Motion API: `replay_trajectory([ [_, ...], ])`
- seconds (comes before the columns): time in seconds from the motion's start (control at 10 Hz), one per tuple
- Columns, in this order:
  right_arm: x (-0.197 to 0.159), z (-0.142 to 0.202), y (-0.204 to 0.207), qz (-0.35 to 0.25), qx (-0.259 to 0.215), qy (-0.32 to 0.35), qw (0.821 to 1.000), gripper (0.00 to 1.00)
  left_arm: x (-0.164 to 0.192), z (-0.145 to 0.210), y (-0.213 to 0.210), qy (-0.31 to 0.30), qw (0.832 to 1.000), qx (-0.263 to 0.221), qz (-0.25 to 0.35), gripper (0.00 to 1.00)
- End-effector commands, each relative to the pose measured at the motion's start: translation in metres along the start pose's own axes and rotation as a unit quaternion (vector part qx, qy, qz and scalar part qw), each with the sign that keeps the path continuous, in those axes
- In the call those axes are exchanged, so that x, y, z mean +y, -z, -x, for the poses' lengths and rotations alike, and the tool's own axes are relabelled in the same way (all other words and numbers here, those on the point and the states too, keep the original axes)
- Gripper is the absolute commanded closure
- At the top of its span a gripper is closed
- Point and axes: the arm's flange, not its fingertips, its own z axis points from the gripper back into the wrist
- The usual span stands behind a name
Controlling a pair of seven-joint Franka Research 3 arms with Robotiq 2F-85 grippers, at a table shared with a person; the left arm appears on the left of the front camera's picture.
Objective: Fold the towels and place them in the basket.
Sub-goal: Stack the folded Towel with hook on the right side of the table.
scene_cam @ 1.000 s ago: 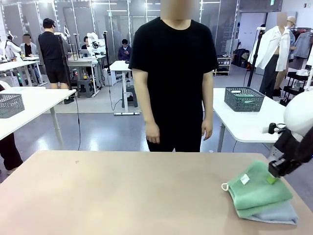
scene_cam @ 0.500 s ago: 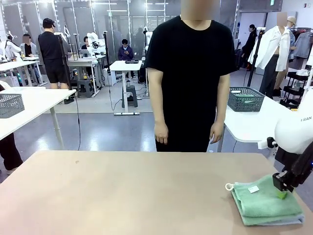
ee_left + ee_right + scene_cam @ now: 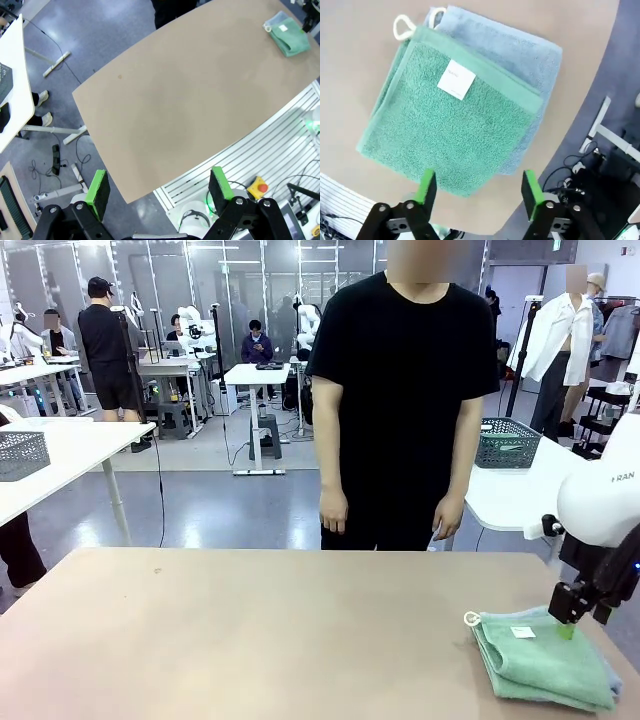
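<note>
Two folded towels lie stacked at the table's front right, the mint green towel (image 3: 540,665) (image 3: 450,135) (image 3: 291,41) on top of the pale blue-grey towel (image 3: 610,680) (image 3: 505,50). My right gripper (image 3: 566,625) (image 3: 478,189) hovers open just above the stack's far right edge, with nothing between its fingers. My left gripper (image 3: 159,185) is open and empty, high above the near left side of the table. A dark grey lattice basket (image 3: 508,442) stands on a white table behind the person, away from my table.
A person in black stands at the far edge, hands (image 3: 334,510) hanging down. The tan table (image 3: 250,640) is bare left of the towels. Another grey basket (image 3: 20,453) sits on a white table at the far left. The towels lie close to the table's right edge.
My right gripper has opened and let go of the green towel. The stack has settled flat, and the person has stepped to the right.
</note>
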Motion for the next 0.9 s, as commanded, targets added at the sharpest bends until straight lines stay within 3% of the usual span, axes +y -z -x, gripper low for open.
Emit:
replay_trajectory([
  [0.0,0.009,-0.015,-0.010,0.023,0.002,0.009,1.000,0.00,0.000,-0.001,-0.002,0.001,1.000,0.001,-0.003,0.00],
  [0.1,0.000,0.000,0.000,0.000,0.000,0.000,1.000,0.00,0.000,-0.001,-0.002,0.001,1.000,0.001,-0.003,0.00],
  [0.8,0.000,0.000,0.000,0.000,0.000,0.000,1.000,0.00,0.000,-0.001,-0.002,0.001,1.000,0.001,-0.003,0.00],
])
